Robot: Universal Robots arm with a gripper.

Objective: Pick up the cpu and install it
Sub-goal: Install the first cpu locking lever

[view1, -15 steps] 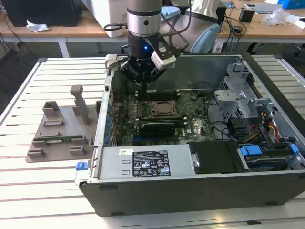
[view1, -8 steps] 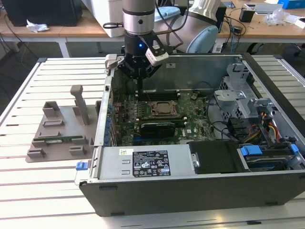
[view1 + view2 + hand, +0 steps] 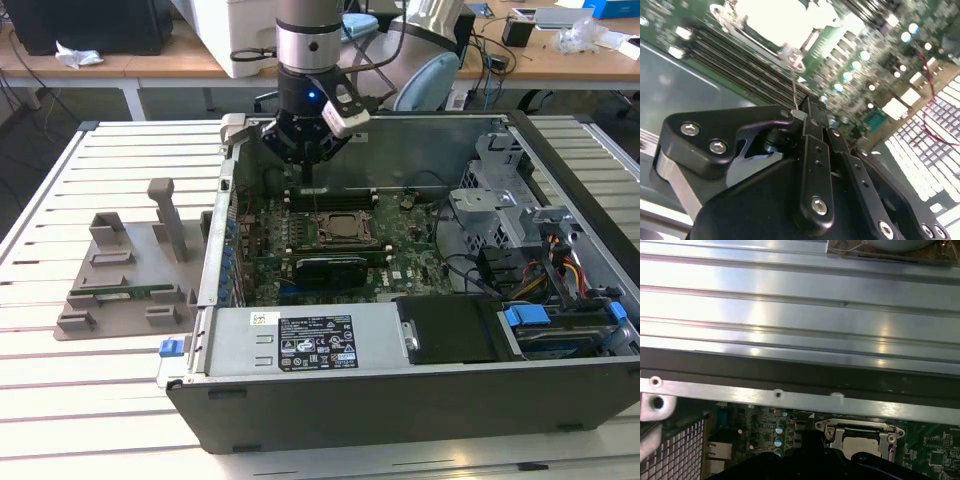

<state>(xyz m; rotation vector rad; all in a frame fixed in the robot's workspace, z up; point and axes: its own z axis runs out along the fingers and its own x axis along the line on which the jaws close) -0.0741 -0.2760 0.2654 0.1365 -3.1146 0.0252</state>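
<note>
Over mobo socket (image 3: 345, 229), gripper (image 3: 799, 114) pinched closed; cpu (image 3: 858, 443) seated per first wrist view.

Gripper (image 3: 305, 150) black, small blue light on wrist; arm above silver-grey and black
Motherboard (image 3: 400, 262) dark green; in first wrist view socket frame (image 3: 858, 432) silver, cpu (image 3: 860, 443) pale silver-grey
Computer case (image 3: 400, 400) black outside, grey metal inside; white label on silver power supply (image 3: 300, 340)
Blue latches (image 3: 527, 316) on drive bay at exterior view's right
Table (image 3: 60, 400) white, slatted stripe pattern
Holder tray (image 3: 130, 280) grey at exterior view's left
</note>
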